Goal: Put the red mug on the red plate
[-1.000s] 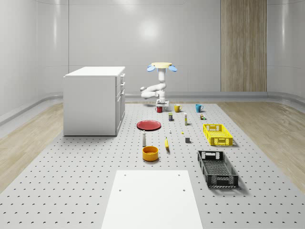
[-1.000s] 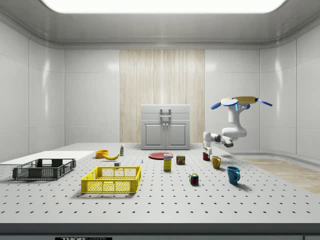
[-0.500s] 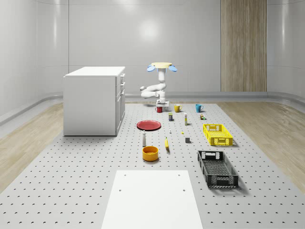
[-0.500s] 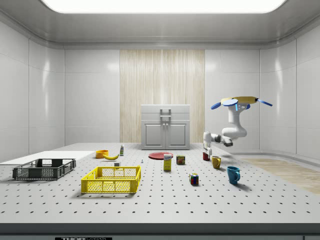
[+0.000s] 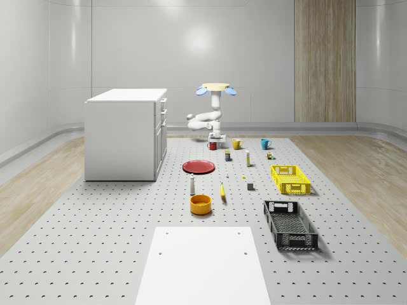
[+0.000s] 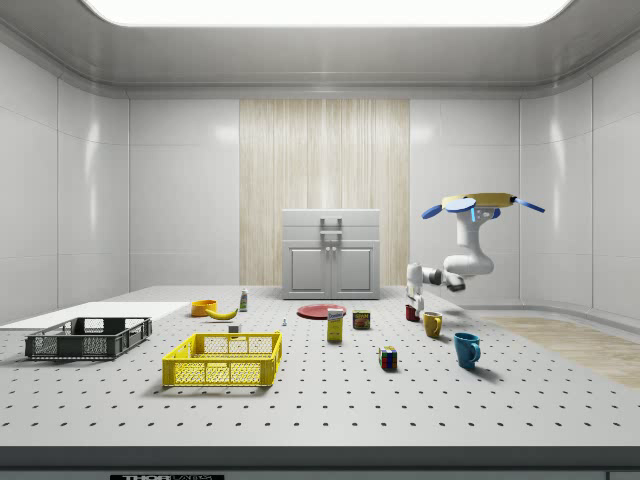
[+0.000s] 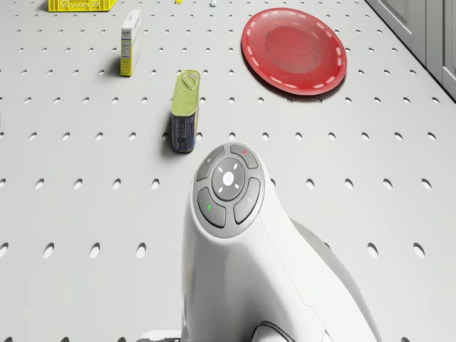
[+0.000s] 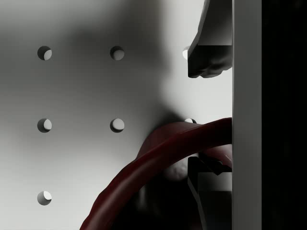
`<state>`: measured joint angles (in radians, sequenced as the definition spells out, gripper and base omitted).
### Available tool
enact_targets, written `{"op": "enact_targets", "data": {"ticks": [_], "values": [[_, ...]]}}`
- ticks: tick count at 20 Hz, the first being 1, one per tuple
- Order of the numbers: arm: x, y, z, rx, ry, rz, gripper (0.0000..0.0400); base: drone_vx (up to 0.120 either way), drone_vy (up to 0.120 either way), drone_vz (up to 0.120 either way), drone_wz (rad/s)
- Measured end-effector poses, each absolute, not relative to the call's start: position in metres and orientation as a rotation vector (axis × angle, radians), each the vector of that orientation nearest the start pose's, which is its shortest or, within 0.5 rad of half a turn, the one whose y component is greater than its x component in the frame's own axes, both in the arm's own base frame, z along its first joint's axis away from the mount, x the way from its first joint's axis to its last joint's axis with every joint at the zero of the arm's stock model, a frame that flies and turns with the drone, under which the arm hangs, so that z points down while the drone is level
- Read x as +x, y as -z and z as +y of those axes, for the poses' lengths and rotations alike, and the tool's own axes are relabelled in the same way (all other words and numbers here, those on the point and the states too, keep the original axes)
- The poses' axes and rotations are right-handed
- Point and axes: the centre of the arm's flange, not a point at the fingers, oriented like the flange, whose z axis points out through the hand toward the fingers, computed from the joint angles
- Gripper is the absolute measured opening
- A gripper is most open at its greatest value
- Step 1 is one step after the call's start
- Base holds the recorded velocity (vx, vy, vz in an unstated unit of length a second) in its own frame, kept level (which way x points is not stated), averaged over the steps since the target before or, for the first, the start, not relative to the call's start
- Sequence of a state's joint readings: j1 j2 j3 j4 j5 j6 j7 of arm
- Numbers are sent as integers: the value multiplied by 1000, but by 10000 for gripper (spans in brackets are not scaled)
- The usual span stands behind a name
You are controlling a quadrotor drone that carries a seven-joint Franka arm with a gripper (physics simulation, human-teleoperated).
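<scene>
Red mug (image 5: 212, 145) and red plate (image 5: 199, 166) on the perforated table.
The mug stands upright at the far end; the plate lies flat, well apart.

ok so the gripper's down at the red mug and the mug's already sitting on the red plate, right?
Not quite. The gripper is down at the red mug, one finger either side of its rim in the wrist view, but the mug is not on the red plate. The whole-scene view shows the mug on the table, well behind the plate, under the hovering drone.
</scene>
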<state>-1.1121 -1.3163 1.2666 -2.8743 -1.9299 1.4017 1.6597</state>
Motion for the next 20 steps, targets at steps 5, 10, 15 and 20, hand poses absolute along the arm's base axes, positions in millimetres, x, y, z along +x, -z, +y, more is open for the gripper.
{"op": "enact_targets", "data": {"ticks": [5,10,15,20], "values": [[306,-508,-8,-16,-839,8,186,0,0,0,0],[305,-500,-14,-16,-845,6,136,0,0,0,0],[306,-481,-4,-6,-809,1,110,0,0,48,0],[303,-462,-17,-10,-848,4,127,112,-112,120,0]]}}
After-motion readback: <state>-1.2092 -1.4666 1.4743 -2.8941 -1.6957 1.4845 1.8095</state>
